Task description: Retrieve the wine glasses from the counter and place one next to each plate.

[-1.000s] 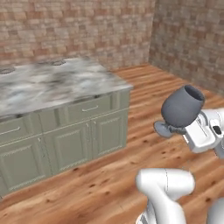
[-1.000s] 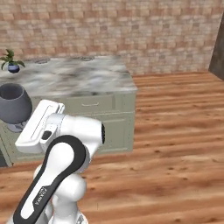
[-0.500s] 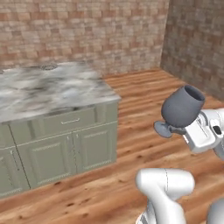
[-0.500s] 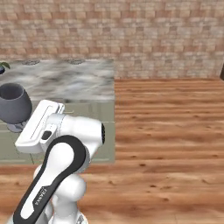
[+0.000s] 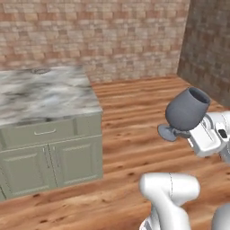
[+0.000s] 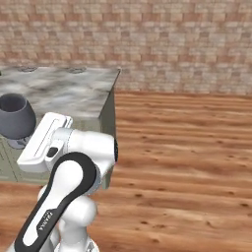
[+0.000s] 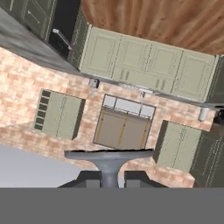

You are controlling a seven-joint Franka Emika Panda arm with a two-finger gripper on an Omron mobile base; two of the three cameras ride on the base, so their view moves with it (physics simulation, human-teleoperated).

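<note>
A dark grey wine glass [image 5: 186,110] hangs tilted in the air over the wooden floor, to the right of the counter [image 5: 45,92]. My gripper [image 5: 185,134] is shut on its stem, just above the disc foot [image 5: 167,132]. From the right base view the same wine glass [image 6: 15,116] shows in front of the marble counter [image 6: 69,91], with the gripper [image 6: 19,142] under its bowl. In the hand view the foot [image 7: 108,154] and stem rise between the dark fingertips [image 7: 89,178], and the gripper [image 7: 109,180] is closed around the stem. The plates are out of view.
Sage-green cabinet doors [image 5: 49,164] run under the counter. Open wooden floor [image 6: 187,162] stretches to the brick wall [image 6: 147,44] behind. A darker brick wall [image 5: 209,45] closes the right side. The hand view looks at pale cabinets [image 7: 135,61] across the room.
The whole picture has shifted: the camera moved with the base, so the counter slid left in both base views. The glass stays gripped in the same pose.
</note>
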